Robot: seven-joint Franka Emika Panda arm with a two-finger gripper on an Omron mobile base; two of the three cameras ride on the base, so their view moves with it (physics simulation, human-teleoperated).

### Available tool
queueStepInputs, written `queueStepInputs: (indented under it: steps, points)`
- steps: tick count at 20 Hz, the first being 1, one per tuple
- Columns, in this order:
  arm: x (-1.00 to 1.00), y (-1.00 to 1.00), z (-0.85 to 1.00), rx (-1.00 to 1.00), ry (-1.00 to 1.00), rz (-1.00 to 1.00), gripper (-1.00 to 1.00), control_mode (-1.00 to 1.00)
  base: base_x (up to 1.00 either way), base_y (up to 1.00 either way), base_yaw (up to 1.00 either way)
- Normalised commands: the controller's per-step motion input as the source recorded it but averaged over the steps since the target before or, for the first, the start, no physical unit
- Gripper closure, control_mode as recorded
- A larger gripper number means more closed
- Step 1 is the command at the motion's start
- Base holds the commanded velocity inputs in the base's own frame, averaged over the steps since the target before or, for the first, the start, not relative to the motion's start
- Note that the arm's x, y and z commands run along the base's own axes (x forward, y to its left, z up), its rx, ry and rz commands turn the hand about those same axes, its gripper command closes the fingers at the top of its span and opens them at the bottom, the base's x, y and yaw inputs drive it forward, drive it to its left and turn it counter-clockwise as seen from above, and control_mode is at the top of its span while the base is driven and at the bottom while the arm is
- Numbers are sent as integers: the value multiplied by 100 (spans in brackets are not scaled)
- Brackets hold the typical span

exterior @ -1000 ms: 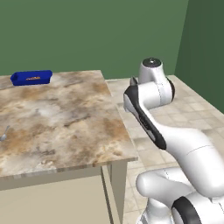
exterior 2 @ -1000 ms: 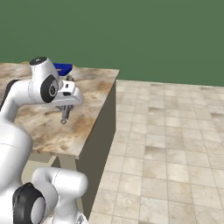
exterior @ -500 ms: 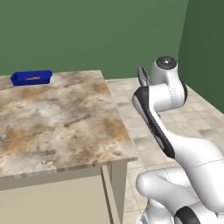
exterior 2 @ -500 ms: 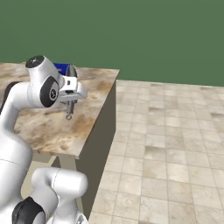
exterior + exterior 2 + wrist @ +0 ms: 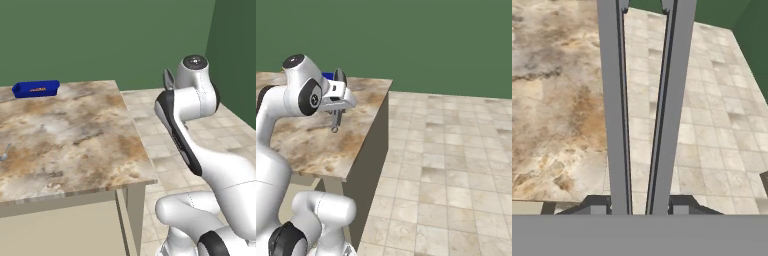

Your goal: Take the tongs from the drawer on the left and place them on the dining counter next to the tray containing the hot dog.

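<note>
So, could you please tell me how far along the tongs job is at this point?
Done: the tongs are out of the drawer, clamped in the end effector. In hand: they hang above the dining counter near its edge. Left: carrying them across to the blue tray at the far corner and setting them down beside it.

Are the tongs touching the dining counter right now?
Apart. In the right base view the tongs hang from the gripper, clear above the dining counter.

Probably a kitchen: marbled stone counter (image 5: 75,140), tiled floor (image 5: 456,165).
</note>
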Motion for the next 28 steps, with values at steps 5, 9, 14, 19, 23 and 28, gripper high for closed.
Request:
queueStepInputs:
  steps: [5, 9, 14, 19, 23, 28]
  points:
    - [-1, -9, 0, 0, -1, -4, 100, -100, 0, 0, 0]
    - [-9, -13, -1, 0, -1, -2, 100, -100, 0, 0, 0]
    - [0, 0, -1, 0, 0, 0, 100, 100, -5, -3, 0]
    - [0, 0, 0, 0, 0, 0, 100, 100, -20, -31, -2]
    - [0, 0, 0, 0, 0, 0, 100, 100, -6, -62, -2]
    - [0, 0, 0, 0, 0, 0, 100, 100, 0, -84, 0]
